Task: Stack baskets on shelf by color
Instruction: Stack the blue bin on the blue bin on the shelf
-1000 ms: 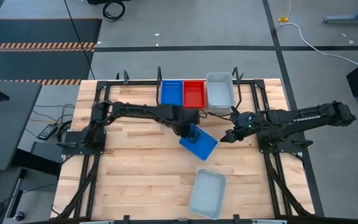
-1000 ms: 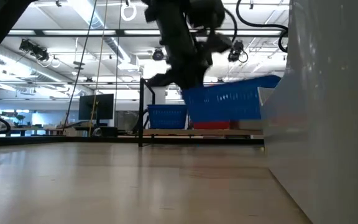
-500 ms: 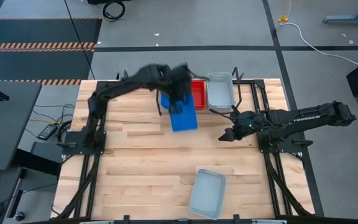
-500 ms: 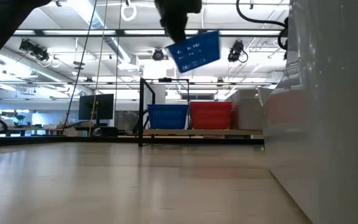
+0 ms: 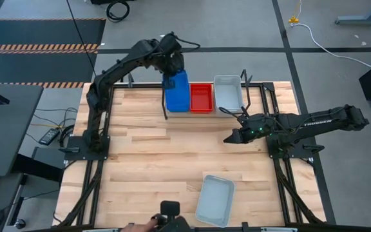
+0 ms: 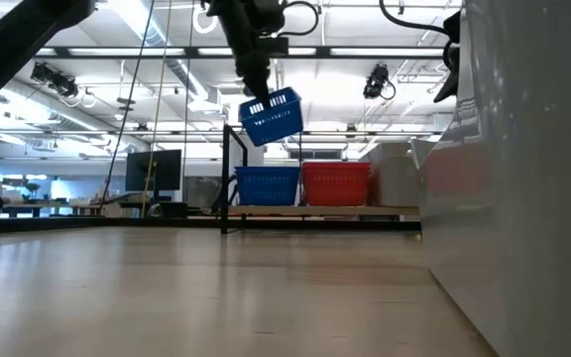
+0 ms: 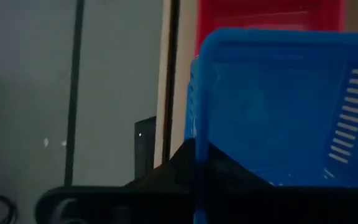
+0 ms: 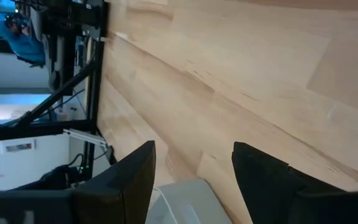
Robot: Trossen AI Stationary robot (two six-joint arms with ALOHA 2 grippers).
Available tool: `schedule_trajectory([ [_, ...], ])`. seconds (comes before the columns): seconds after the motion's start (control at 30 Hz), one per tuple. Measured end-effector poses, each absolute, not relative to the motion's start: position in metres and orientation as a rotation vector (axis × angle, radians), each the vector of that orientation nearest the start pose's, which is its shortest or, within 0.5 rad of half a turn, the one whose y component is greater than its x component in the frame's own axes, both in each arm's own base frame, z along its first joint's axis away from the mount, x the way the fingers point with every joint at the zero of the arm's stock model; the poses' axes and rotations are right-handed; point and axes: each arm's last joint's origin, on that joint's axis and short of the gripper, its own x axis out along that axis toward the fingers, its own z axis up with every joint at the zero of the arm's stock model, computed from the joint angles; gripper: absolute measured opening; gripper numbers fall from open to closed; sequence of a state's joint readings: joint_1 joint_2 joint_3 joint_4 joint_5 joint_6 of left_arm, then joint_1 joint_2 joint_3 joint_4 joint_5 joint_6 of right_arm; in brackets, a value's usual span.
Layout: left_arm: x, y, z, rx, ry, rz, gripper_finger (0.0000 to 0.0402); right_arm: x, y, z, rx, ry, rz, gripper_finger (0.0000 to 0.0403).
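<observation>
We see the left gripper (image 5: 171, 72), raised high over the far edge of the light wooden plank table (image 5: 140, 161), clenched on the rim of a blue plastic mesh-bottomed basket (image 5: 177, 90). From table height, that blue basket (image 6: 271, 117) hangs tilted in the air above another blue basket (image 6: 268, 185) resting at the low black metal rail shelf (image 6: 228, 178). Just beside the resting blue one stands a red plastic basket (image 6: 336, 183); from above, the red basket (image 5: 201, 97) lies between the carried blue basket and a larger pale grey-white plastic basket (image 5: 228, 93), all along the table's far edge. The left wrist view shows the blue wall (image 7: 278, 106) of the held basket close up, red behind it. The right gripper (image 5: 230, 138) hovers low over the table, right of centre, its fingers (image 8: 126, 180) spread apart and grasping nothing. A second pale grey-white basket (image 5: 214, 200) sits alone near the table's front edge, well apart from the shelf.
</observation>
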State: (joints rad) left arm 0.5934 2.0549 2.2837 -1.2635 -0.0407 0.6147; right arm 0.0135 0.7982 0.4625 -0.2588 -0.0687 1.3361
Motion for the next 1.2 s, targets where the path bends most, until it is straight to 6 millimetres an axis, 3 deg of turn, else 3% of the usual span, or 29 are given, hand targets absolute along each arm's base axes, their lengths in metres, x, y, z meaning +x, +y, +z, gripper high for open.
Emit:
schedule_trajectory([
  [0.3, 0.352, 0.243, 0.352, 0.321, 1.146, 0.104, 0.0007, 0.167, 0.005, 0.215, 1.334, 0.536, -0.347, 0.0217],
  [0.83, 0.368, 0.257, 0.315, 0.347, 1.261, 0.115, 0.0011, 0.168, 0.015, 0.216, 1.346, 0.513, -0.345, 0.0217],
  [1.2, 0.374, 0.254, 0.307, 0.346, 1.282, 0.094, 0.0018, 0.168, 0.021, 0.218, 1.338, 0.51, -0.31, 0.0217],
])
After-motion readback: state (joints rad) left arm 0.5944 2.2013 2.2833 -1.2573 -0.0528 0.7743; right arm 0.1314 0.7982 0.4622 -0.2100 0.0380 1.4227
